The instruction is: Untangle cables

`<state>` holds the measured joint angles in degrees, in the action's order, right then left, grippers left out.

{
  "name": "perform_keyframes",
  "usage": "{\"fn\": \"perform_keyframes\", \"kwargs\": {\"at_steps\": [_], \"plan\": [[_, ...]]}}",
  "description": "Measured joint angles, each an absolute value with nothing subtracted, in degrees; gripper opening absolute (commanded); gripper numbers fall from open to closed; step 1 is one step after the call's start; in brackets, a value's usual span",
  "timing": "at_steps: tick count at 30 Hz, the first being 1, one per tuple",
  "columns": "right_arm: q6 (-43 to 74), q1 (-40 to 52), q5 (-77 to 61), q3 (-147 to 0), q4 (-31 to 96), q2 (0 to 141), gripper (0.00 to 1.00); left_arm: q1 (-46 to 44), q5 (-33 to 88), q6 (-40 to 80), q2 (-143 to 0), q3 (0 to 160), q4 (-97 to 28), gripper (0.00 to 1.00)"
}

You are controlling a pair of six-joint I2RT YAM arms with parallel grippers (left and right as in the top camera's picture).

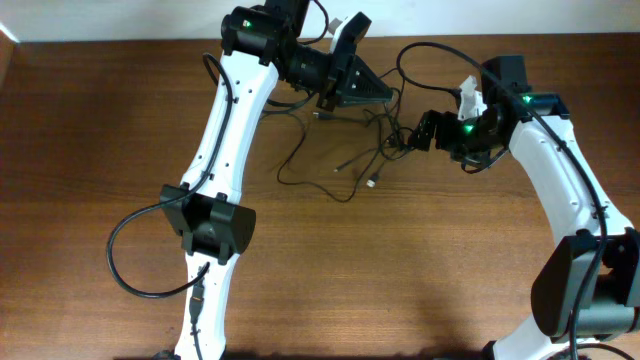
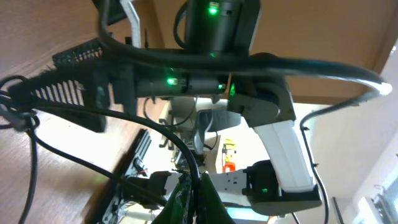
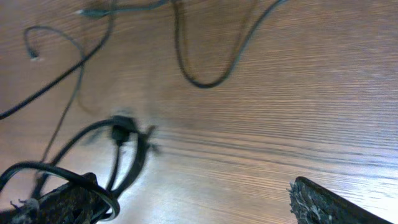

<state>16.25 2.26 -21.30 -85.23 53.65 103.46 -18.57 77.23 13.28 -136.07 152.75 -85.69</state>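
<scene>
– Black cords, thin ones: the cables (image 1: 340, 160) hang in a loose snarl above the wooden table (image 1: 100, 100), at its far middle, between the two grippers. What worries you?
– The knot (image 3: 121, 130). In the right wrist view several strands meet there, and one loop hangs round a finger (image 3: 62, 199) of the right gripper (image 3: 186, 198). Its jaws stand wide apart and hold nothing. If that arm draws away, I judge it drags the loop along and cinches the knot instead of freeing it.
– And the left gripper (image 1: 392, 93)?
– Closed tight. In its own wrist view a cord runs up to its tips, but I cannot tell whether it is pinched or only passes by. If pinched, a pull against the snagged loop tightens everything. If not, the arm comes away with nothing.
– Anything else close by?
– A silvery plug end (image 1: 372, 182) shows at the near edge of the snarl and may catch in a loop as strands slide. The thick arm wires (image 1: 112, 250) look much like the cords and could be confused with them.
– What stands in the way?
– The grippers themselves. They face each other closely over the snarl, so there is little room to spread the cords without bumping.
</scene>
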Motion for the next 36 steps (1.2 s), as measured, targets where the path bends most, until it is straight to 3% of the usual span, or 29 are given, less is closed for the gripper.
{"fn": "perform_keyframes", "kwargs": {"at_steps": [10, 26, 36], "plan": [[24.4, 0.4, -4.3, -85.2, 58.9, 103.5, 0.98, -15.6, 65.3, 13.3, -136.1, 152.7, -92.5, 0.0], [25.1, -12.7, -3.7, -85.1, 62.6, 103.5, 0.98, -0.6, 45.4, 13.7, -136.0, 152.7, -96.7, 0.0], [24.0, -12.8, -11.8, -85.1, 60.8, 103.5, 0.98, 0.1, 34.9, 14.6, -136.0, 152.7, -96.7, 0.0]]}}
